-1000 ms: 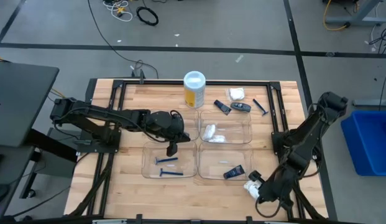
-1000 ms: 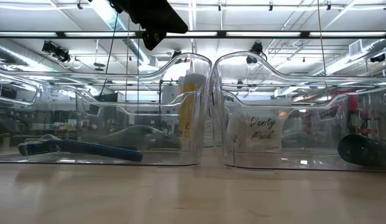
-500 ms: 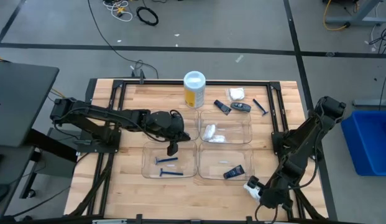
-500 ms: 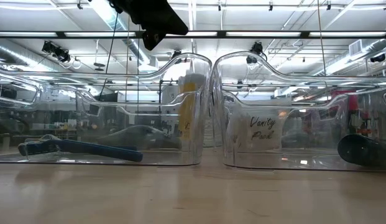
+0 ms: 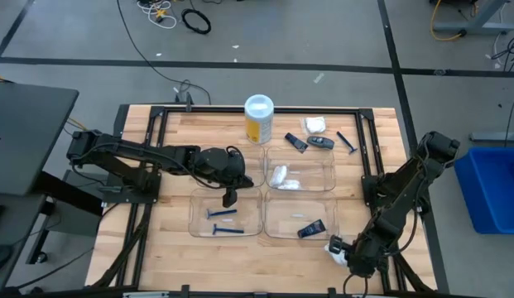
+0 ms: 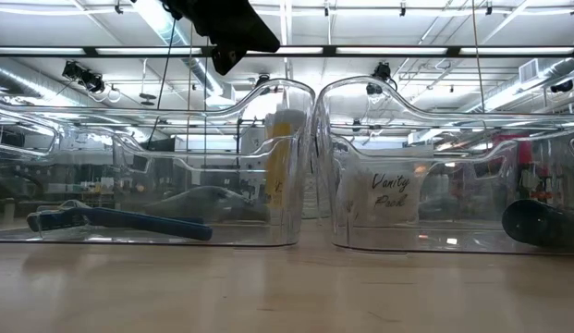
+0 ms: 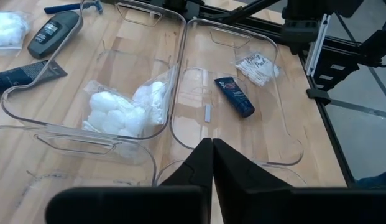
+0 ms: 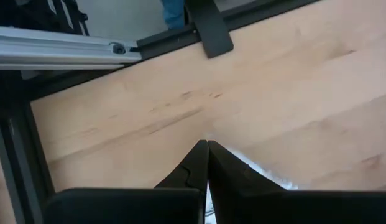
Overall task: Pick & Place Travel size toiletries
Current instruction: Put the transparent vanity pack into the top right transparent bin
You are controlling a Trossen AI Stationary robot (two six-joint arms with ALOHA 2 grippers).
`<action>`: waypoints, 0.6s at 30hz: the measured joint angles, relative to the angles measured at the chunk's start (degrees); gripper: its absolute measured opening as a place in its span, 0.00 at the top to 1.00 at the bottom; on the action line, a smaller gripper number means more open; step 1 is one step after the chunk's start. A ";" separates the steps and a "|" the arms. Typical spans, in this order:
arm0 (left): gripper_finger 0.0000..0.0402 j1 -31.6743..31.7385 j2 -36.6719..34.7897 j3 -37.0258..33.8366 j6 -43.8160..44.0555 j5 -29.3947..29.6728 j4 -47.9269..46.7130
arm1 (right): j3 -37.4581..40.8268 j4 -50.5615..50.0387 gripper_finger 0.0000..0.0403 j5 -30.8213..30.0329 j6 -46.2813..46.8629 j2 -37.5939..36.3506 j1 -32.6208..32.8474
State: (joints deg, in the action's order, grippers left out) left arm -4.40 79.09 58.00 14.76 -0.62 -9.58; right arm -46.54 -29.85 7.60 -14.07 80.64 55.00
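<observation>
My left gripper is shut and empty, above the near-left clear tray, where two blue razors lie. My right gripper is shut and empty, low over a white crinkly packet at the table's near right corner. The near-right tray holds a dark blue tube. The far-right tray holds a packet of white balls. A dark blue tube, a grey stick, a white packet and a razor lie on the table's far side. My right gripper holds nothing between its two shut fingers. A crinkly white edge shows beside the fingers. The fingers themselves hide part of the packet. They slant down toward the wood near the table's corner.
A yellow canister with a white lid stands at the far middle. The far-left tray is empty. A black frame rims the table. A blue bin stands off the right edge.
My right arm has drawn slightly toward the table's near edge, its elbow lowering, with the white packet still on the table.
</observation>
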 joint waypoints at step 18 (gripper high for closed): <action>0.97 0.00 0.00 0.00 0.02 -0.15 0.00 | -8.29 -5.40 0.94 -1.76 -2.94 1.06 2.49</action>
State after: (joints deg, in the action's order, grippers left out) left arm -4.40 79.09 58.00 14.79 -0.78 -9.58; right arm -54.84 -35.24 5.84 -17.02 81.70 57.49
